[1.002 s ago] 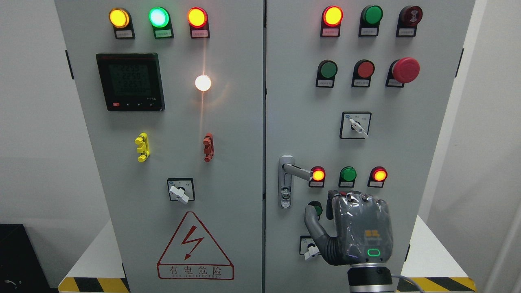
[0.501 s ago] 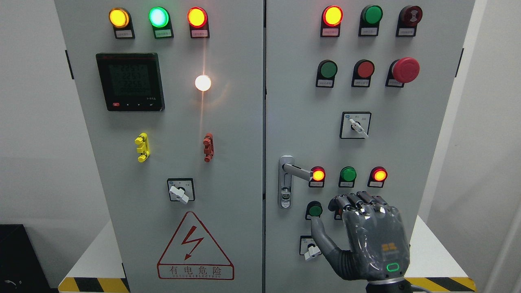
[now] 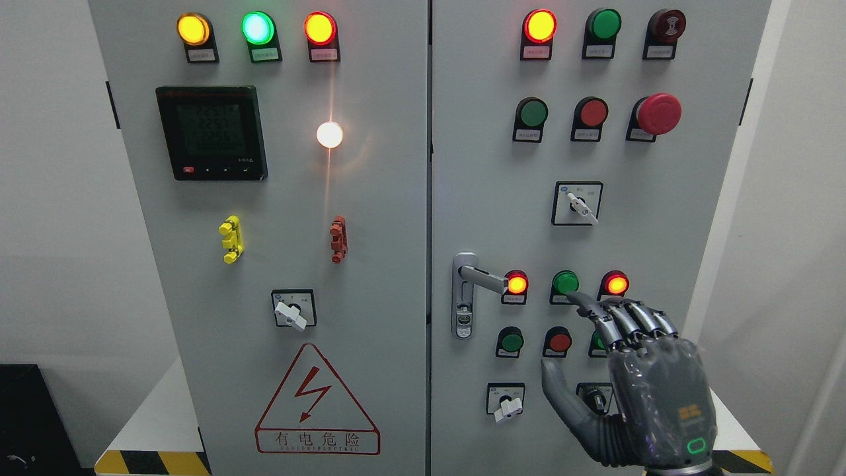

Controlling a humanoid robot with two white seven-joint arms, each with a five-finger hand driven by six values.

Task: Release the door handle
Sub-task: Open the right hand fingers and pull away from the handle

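Door handle (image 3: 477, 277): slim metal lever, ungrasped.

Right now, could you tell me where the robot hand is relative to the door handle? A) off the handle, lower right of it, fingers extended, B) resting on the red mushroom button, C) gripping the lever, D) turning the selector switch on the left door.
A: the right robot hand sits below and right of the door handle, fingers extended, holding nothing.

Warning sign (image 3: 317, 402) on left cabinet door (image 3: 277, 264): "有电危险"; meter digits unreadable.
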